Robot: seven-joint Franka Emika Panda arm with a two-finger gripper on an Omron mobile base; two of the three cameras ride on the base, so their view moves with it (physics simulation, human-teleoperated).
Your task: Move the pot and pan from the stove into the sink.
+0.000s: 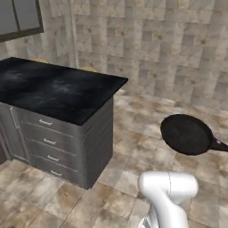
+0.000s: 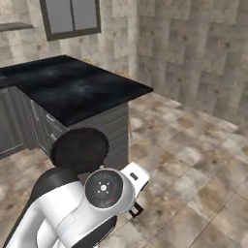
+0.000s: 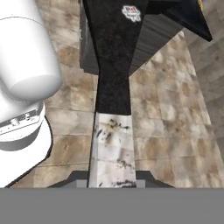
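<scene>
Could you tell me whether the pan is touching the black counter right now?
Apart. In the left base view the pan hangs over the tiled floor, with open floor between it and the counter.

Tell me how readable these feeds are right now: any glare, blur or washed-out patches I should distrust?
Left base view: soft, even light; the pan reads as a flat black disc with little shading. Right base view: the pan's dark bowl blends into the island counter behind it. Hand view: the pan's handle runs close to the lens, its near end pale and mottled; no glare.
</scene>
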